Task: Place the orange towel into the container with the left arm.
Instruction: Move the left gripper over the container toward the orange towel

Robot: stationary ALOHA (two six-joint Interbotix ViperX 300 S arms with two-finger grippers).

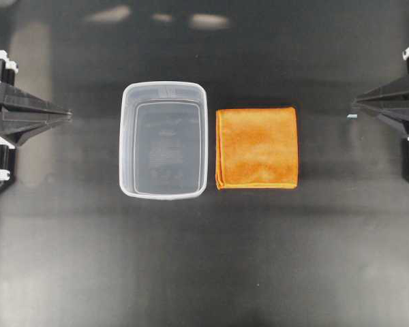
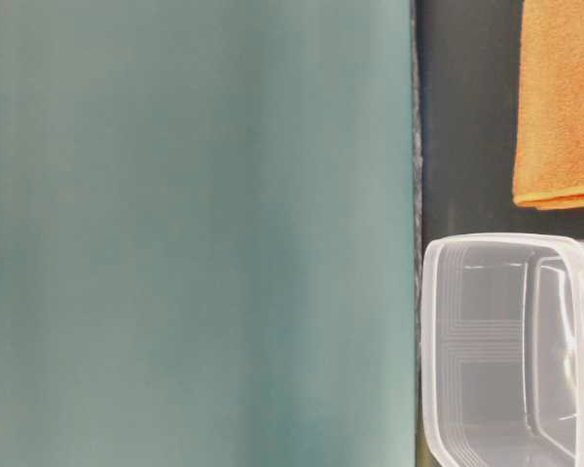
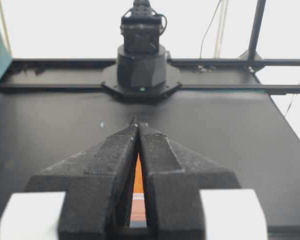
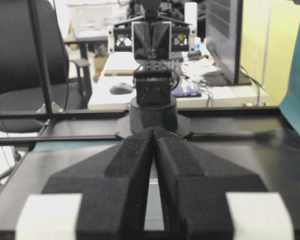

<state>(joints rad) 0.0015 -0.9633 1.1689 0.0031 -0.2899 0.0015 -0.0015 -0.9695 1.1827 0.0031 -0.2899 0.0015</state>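
Nothing done yet as far as I can see. The orange towel (image 1: 257,148) lies folded flat on the black table (image 1: 204,272), just right of the container (image 1: 164,140), a thin gap between them, not touching. Container is empty, upright, mid-table.

Left gripper (image 1: 67,115) is parked at the left edge, tips pointing toward the tub, well apart from it. Its jaws are clenched w/ nothing in them; the left wrist view shows only a sliver of orange through the slit between the fingers (image 3: 115,165). Right gripper (image 1: 354,104) is parked at the right edge, also clenched and holding nothing, near the towel's side but clear of it.

Left to do, by my reckoning: all of it — reach, grasp, lift, drop in.

Obstacle: the tub sits btwn left arm and towel, so I judge the reach must go over it. Table-level view is mostly blocked by a teal panel (image 2: 195,233). Nothing else on the tabletop that I can see.
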